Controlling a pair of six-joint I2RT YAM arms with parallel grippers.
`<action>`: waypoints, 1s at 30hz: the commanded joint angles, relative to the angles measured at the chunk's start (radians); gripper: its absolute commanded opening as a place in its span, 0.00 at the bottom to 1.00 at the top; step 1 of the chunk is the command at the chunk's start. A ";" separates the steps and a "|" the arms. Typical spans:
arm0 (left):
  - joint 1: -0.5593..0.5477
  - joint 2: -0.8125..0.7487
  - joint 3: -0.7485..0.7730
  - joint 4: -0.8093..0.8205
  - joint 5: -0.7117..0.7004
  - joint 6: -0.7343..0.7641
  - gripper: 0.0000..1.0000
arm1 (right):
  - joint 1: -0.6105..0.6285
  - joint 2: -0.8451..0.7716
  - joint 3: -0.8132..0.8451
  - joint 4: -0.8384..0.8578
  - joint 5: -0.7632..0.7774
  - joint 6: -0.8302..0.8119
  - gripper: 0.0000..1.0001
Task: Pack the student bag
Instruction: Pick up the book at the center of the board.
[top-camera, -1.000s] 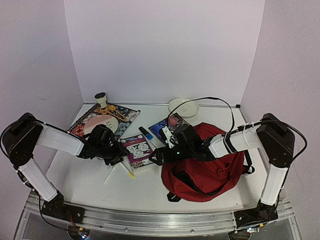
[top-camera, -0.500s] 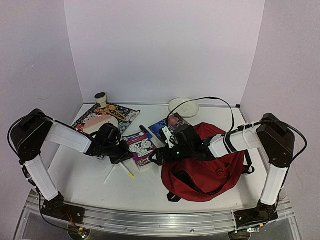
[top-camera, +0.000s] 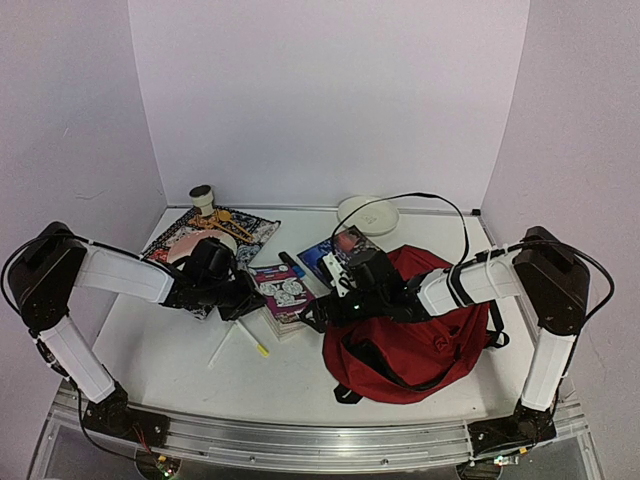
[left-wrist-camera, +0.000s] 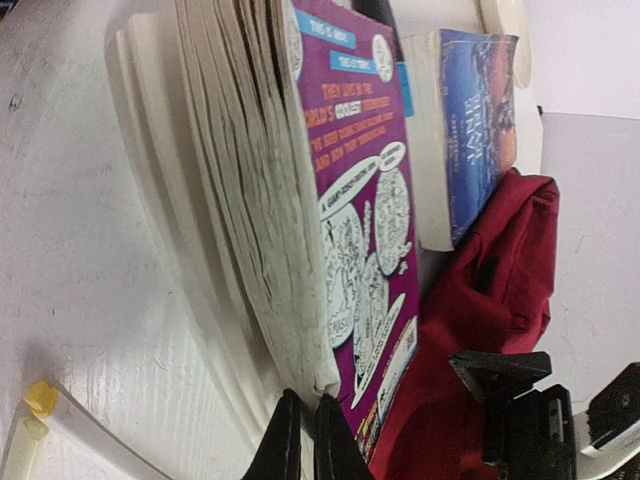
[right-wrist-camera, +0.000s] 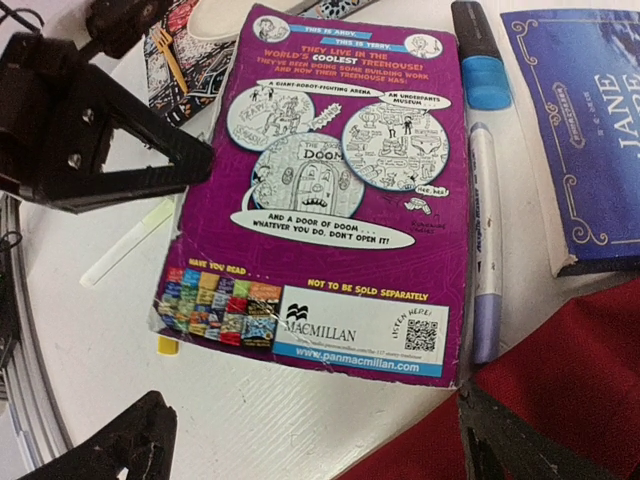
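The student bag (top-camera: 420, 335) lies dark red and slumped at the right of the table; its fabric also shows in the wrist views (left-wrist-camera: 480, 300) (right-wrist-camera: 570, 390). A purple paperback (top-camera: 284, 293) (right-wrist-camera: 340, 180) rests left of it, its left edge tipped up off the table. My left gripper (top-camera: 250, 303) (left-wrist-camera: 302, 440) is shut, its tips wedged at the book's lower corner (left-wrist-camera: 325, 385). My right gripper (top-camera: 320, 312) (right-wrist-camera: 320, 445) hangs open over the book's near edge, by the bag, with nothing between its fingers.
A blue book (top-camera: 322, 255) (right-wrist-camera: 590, 130) lies behind the paperback, with a lavender marker (right-wrist-camera: 483, 250) and a black-blue highlighter (right-wrist-camera: 478, 50) between them. A yellow-capped pen (top-camera: 252, 340) and white marker (top-camera: 220, 350) lie in front. A patterned cloth (top-camera: 240, 232), a pink plate (top-camera: 190, 248) and a white bowl (top-camera: 367, 213) sit further back.
My left gripper has shut and pushed in at the paperback's corner. The book has slid right toward the bag and its left edge has tipped up. The right arm has not moved.
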 joint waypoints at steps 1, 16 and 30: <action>0.012 -0.087 0.001 0.055 0.018 -0.013 0.00 | -0.004 -0.063 -0.018 0.026 0.011 -0.162 0.98; 0.013 -0.064 0.010 0.056 0.039 -0.013 0.00 | 0.179 0.013 -0.025 0.235 0.304 -0.742 0.97; 0.013 -0.049 0.023 0.056 0.049 -0.013 0.00 | 0.231 0.148 0.082 0.317 0.472 -0.856 0.87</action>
